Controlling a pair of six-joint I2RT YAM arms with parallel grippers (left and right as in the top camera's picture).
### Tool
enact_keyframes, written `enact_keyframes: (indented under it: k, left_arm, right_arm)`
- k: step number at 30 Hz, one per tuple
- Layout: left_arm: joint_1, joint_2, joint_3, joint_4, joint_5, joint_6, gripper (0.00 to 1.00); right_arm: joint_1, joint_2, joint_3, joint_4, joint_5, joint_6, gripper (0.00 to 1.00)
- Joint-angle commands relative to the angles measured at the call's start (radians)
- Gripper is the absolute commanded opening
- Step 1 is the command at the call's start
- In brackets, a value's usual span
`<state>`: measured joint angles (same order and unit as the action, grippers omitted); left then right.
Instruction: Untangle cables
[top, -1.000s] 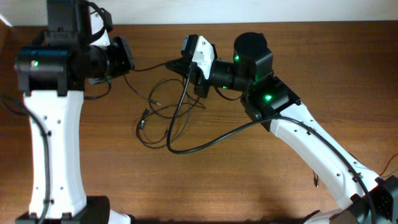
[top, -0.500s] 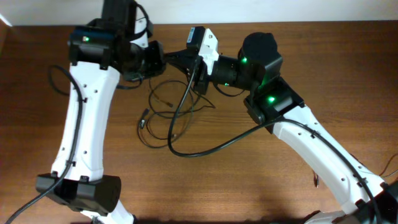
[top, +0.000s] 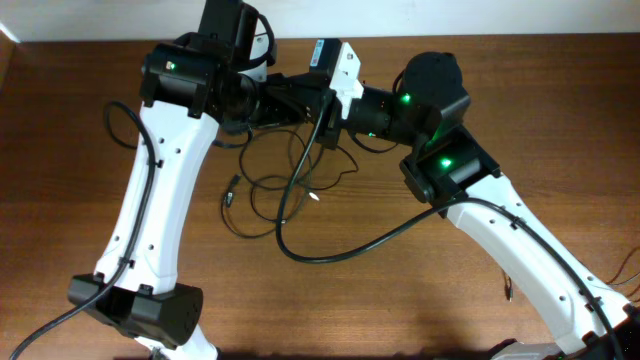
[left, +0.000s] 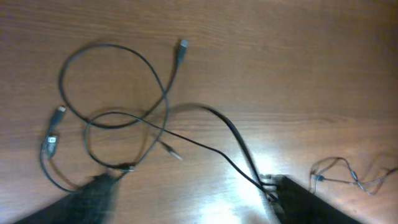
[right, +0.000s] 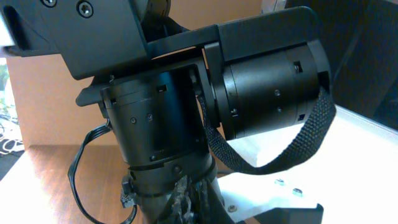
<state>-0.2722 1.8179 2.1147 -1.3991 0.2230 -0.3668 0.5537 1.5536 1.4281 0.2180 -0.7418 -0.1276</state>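
The cables (top: 262, 190) are lying tangled near the table's (top: 560, 120) middle; the left gripper (left: 189, 183) is gaping wide above them; the right gripper (right: 189, 198) is pinching shut, its catch unclear; the left one should be closing on one single strand.

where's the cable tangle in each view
overhead: the cables lie just above centre, looped on the table.
left wrist: the cables fill the left and centre, looped on the wood.
right wrist: not in it; the left arm fills the picture.
shared landmark: the brown wooden table, in the overhead and left wrist views.
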Motion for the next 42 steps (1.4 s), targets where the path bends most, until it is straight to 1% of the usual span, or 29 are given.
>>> enact_keyframes:
  k: [1, 3, 9, 10, 11, 13, 14, 16, 17, 18, 20, 23, 25, 29, 33, 36, 41, 42]
  left_arm:
    - [0.039, 0.008, 0.0, -0.018, -0.048, 0.005, 0.99]
    - [0.092, 0.003, 0.013, -0.038, -0.048, 0.023, 0.99]
    - [0.32, -0.021, 0.017, -0.093, -0.048, 0.023, 0.99]
    - [0.342, -0.021, 0.017, -0.103, -0.048, 0.023, 0.99]
    - [0.384, -0.021, 0.017, -0.114, -0.048, 0.023, 0.99]
    - [0.404, -0.021, 0.017, -0.118, -0.048, 0.023, 0.99]
    - [0.407, -0.021, 0.017, -0.117, -0.048, 0.023, 1.0]
    - [0.407, -0.02, 0.017, -0.117, -0.048, 0.023, 0.99]
    - [0.407, -0.02, 0.017, -0.116, -0.048, 0.023, 0.99]
    - [0.407, -0.02, 0.017, -0.113, -0.048, 0.023, 0.99]
    - [0.407, -0.02, 0.017, -0.113, -0.048, 0.023, 0.99]
    - [0.407, -0.02, 0.017, -0.113, -0.048, 0.024, 0.99]
    - [0.407, -0.02, 0.017, -0.113, -0.049, 0.024, 0.99]
    - [0.407, -0.02, 0.017, -0.107, -0.049, 0.024, 0.99]
    - [0.407, -0.02, 0.017, -0.106, -0.049, 0.024, 0.99]
    - [0.407, -0.02, 0.017, -0.106, -0.049, 0.024, 0.99]
    - [0.407, -0.02, 0.017, -0.106, -0.049, 0.024, 0.99]
    - [0.407, -0.02, 0.017, -0.106, -0.049, 0.024, 0.99]
  right_arm:
    - [0.007, -0.026, 0.016, 0.01, -0.005, 0.013, 0.04]
    - [0.007, -0.026, 0.016, 0.035, -0.005, 0.04, 0.04]
    - [0.007, -0.029, 0.016, 0.189, -0.005, 0.165, 0.04]
    - [0.007, -0.029, 0.016, 0.221, -0.005, 0.185, 0.04]
    - [0.007, -0.029, 0.017, 0.332, -0.001, 0.249, 0.04]
    - [0.007, -0.029, 0.017, 0.41, 0.04, 0.303, 0.04]
    - [0.007, -0.029, 0.018, 0.47, 0.098, 0.328, 0.04]
    - [0.007, -0.029, 0.018, 0.527, 0.19, 0.343, 0.04]
    - [0.007, -0.029, 0.018, 0.577, 0.275, 0.373, 0.04]
    - [0.007, -0.029, 0.018, 0.629, 0.335, 0.373, 0.04]
    - [0.007, -0.029, 0.02, 0.747, 0.419, 0.425, 0.04]
    - [-0.003, -0.029, 0.021, 0.864, 0.466, 0.414, 0.04]
    - [-0.034, -0.029, 0.023, 0.836, 0.466, 0.401, 0.04]
    - [-0.167, -0.029, 0.023, 0.657, 0.466, 0.381, 0.04]
    - [-0.28, -0.029, 0.023, 0.522, 0.466, 0.319, 0.04]
    - [-0.341, -0.029, 0.023, 0.418, 0.468, 0.243, 0.04]
    - [-0.459, -0.033, 0.023, 0.183, 0.576, 0.171, 0.04]
    - [-0.473, -0.035, 0.023, 0.139, 0.585, 0.136, 0.04]
